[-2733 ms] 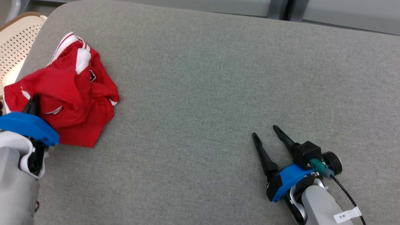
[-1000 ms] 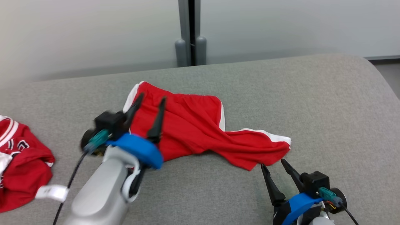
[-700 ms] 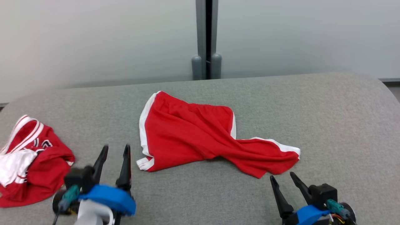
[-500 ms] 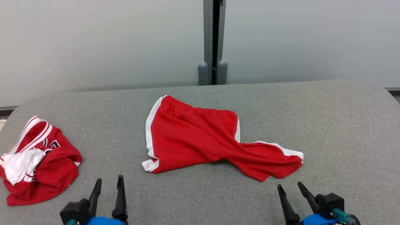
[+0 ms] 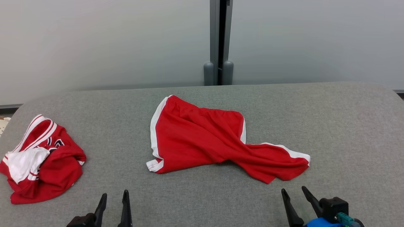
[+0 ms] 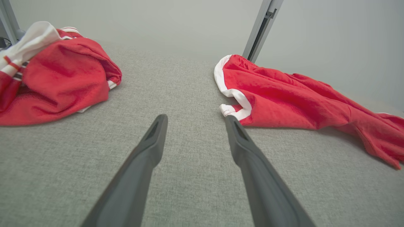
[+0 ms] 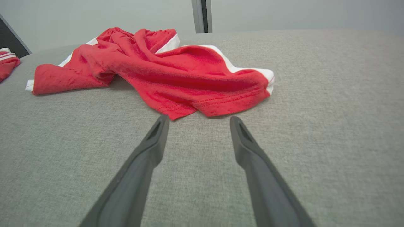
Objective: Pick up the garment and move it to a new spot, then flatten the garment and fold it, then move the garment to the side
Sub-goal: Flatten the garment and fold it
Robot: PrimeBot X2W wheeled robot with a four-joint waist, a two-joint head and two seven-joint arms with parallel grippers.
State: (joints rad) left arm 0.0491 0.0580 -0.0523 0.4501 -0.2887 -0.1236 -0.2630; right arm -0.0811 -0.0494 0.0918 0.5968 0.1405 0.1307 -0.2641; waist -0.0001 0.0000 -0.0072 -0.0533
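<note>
The garment, red shorts with white side stripes, lies rumpled and partly spread in the middle of the grey padded table. One leg trails off to the right. My left gripper stands open near the front edge, short of the shorts' white-hemmed left corner. In the left wrist view the left gripper has bare table between its fingers. My right gripper is open just in front of the right leg's hem. The right wrist view shows the right gripper empty, with the garment a little beyond its tips.
A second red garment, a crumpled jersey with white and striped trim, sits at the table's left end; it is also at the left wrist view's left. A grey post and pale wall stand behind the table.
My left gripper has drawn back from over the shorts' left side to the front edge, open and empty. The head camera has tilted and turned; the shorts lie as before.
</note>
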